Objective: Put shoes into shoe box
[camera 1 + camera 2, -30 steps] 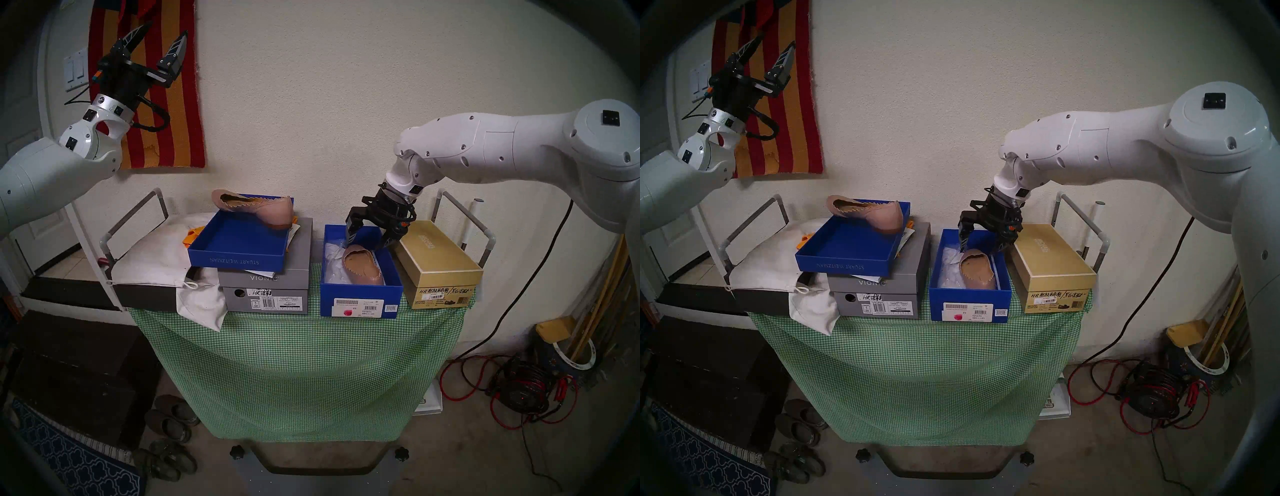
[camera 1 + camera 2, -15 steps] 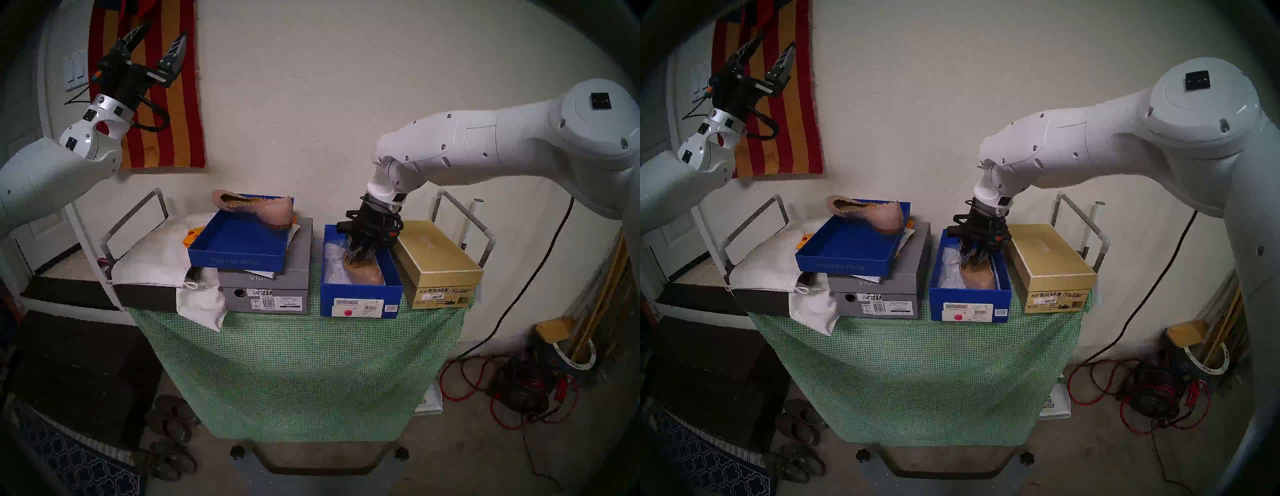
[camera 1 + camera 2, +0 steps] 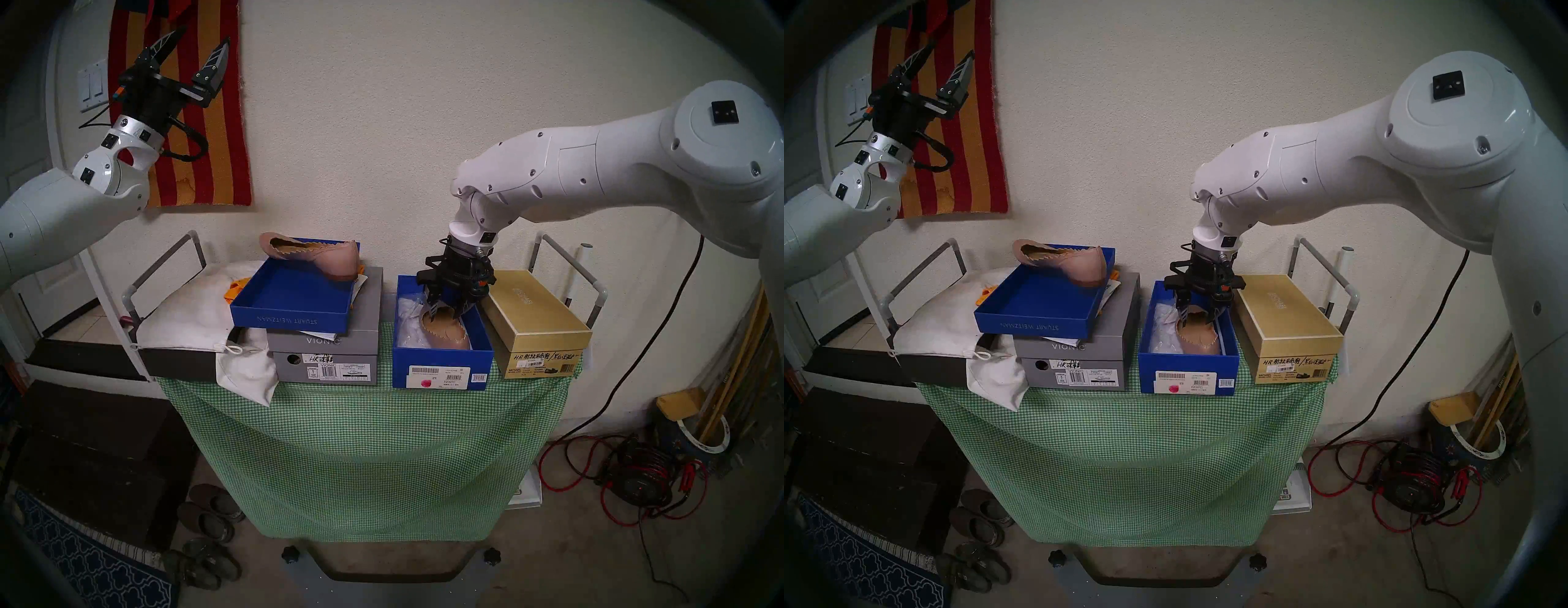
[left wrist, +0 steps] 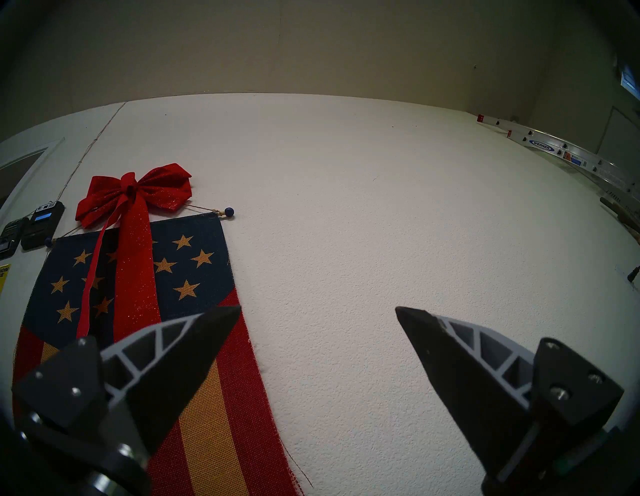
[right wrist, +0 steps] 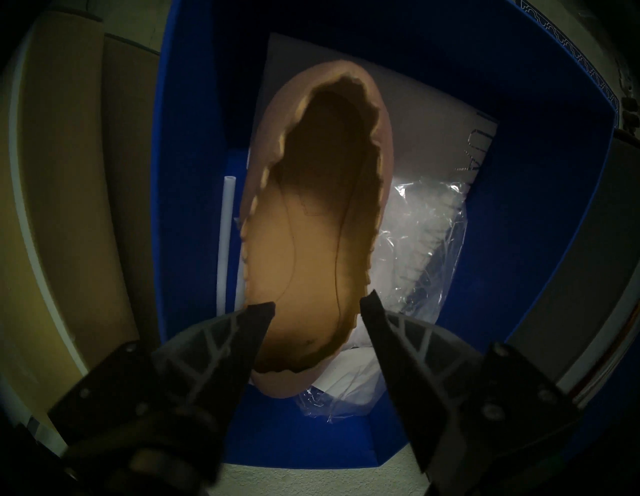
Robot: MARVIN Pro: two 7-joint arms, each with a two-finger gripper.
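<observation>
Right wrist view: your right gripper point(image 5: 317, 304) hangs over the heel of one shoe point(image 5: 311, 221) in the shoe box point(image 3: 441, 361), jaws apart, gripping nothing | other shoe point(image 3: 314, 257) sits on blue lid tray point(image 3: 288, 316) | left gripper point(image 3: 193, 46) raised, jaws wide, empty.

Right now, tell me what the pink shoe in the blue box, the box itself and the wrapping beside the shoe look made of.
Shoe: probably matte leather; smooth scalloped edge.
Box: cardboard, matte blue; crisp folded walls, printed labels.
Wrapping: clear glossy plastic film; crinkled, glinting.
</observation>
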